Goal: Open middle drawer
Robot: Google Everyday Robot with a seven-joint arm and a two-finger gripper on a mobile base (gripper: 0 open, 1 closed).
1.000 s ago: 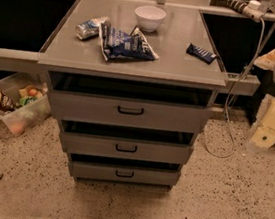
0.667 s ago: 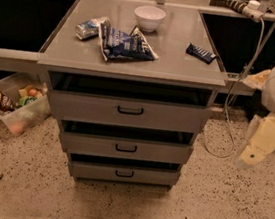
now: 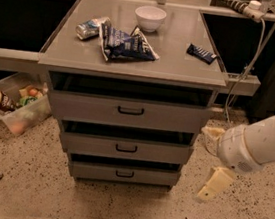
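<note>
The middle drawer (image 3: pixel 126 148) is found at frame centre, sandwiched between two other grey drawers. The gripper (image 3: pixel 214 158) is held lower right, just beside it, fingers spread apart, nothing pinched. A blue chip bag (image 3: pixel 126 43) is laid up top, lettering can't be read tbh.

Grey desk (image 3: pixel 183 69): bowl (image 3: pixel 150 17) set at back edge, can (image 3: pixel 90 27) and chip bag (image 3: pixel 126 42) toward left edge, snack bar (image 3: pixel 202 53) by right edge; gripper (image 3: pixel 214 159) held spread below front right corner.
</note>
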